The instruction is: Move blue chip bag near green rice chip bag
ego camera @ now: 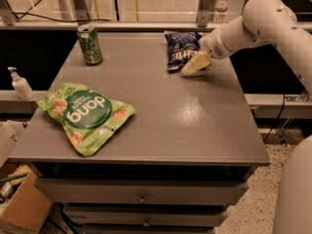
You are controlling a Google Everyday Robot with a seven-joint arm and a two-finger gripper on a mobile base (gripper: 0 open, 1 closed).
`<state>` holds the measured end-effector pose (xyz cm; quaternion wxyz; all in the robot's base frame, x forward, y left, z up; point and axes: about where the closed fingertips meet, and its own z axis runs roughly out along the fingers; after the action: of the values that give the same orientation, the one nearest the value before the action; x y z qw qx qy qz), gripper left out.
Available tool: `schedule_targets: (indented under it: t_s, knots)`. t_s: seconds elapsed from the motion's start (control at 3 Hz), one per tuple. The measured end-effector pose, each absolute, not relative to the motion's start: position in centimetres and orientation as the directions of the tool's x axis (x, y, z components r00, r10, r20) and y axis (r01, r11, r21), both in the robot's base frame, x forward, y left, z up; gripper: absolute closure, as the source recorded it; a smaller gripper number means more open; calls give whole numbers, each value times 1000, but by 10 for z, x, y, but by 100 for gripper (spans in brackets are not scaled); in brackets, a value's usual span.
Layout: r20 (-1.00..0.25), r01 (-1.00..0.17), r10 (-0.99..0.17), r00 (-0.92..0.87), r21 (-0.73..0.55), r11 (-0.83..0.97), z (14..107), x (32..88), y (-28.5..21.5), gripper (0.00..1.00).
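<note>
Lying near the table's (204,130) far right corner, blue bag (179,48) sits just beside the gripper (194,64), whose state I cannot tell.

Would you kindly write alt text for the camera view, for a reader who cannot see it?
The robot's gripper sits beside the blue chip bag near the far edge of a grey table, its arm entering from the right. The green rice chip bag lies flat at the front left, well apart. A green can stands at the far left corner.
</note>
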<state>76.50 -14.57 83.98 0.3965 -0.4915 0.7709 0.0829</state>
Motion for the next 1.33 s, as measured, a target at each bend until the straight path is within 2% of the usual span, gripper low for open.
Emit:
schedule_targets:
  t_s: [1.0,1.33]
  knots:
    - [-706,-824,-681,-193,-261,504,853,755,-141,88]
    - [-725,-839,-669,-165,-254,481,882,731,-139,100]
